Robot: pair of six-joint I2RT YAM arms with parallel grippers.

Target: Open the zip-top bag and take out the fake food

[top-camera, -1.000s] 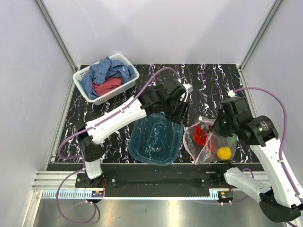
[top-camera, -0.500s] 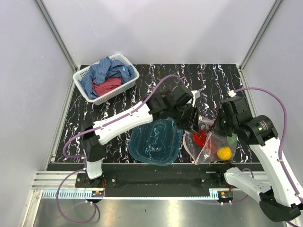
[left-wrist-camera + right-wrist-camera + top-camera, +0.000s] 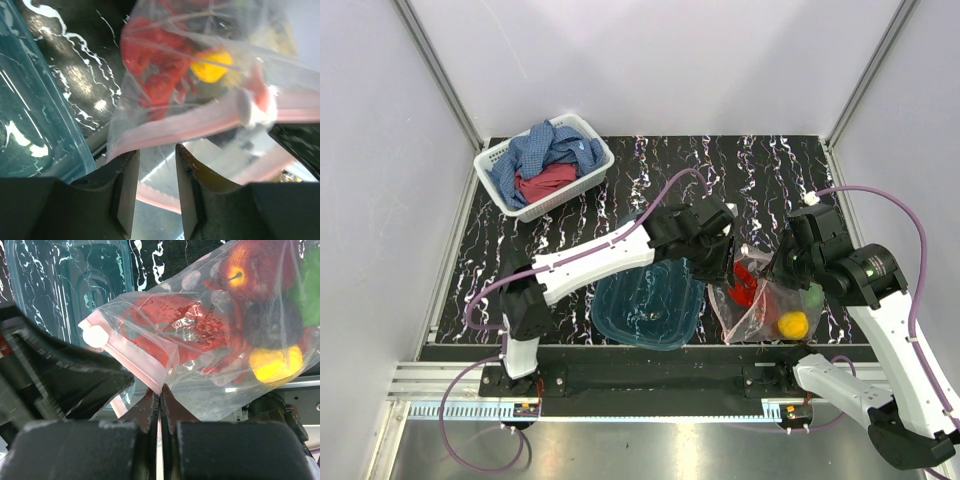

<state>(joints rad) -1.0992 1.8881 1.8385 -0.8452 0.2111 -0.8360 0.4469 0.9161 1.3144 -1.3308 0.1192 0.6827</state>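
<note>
The zip-top bag [image 3: 760,305] hangs at the front right, held up by my right gripper [image 3: 782,262]. In the right wrist view that gripper [image 3: 160,397] is shut on the bag's pink zip strip [image 3: 135,360], next to the white slider [image 3: 95,336]. Inside the bag are a red lobster [image 3: 185,330], a yellow fruit [image 3: 275,365], a dark red fruit [image 3: 245,270], a dark round piece [image 3: 265,320] and a green pepper [image 3: 310,285]. My left gripper [image 3: 725,262] is open at the bag's mouth. In its own view [image 3: 156,165] the zip strip [image 3: 200,120] lies just past its fingertips.
A teal translucent tub [image 3: 650,300] lies just left of the bag, under my left arm. A white basket [image 3: 490,160] with blue and red cloths stands at the back left. Grey walls close in the table on three sides.
My left gripper has moved right and forward, from above the teal tub to the bag's mouth. My right gripper has kept holding the bag in the same place.
</note>
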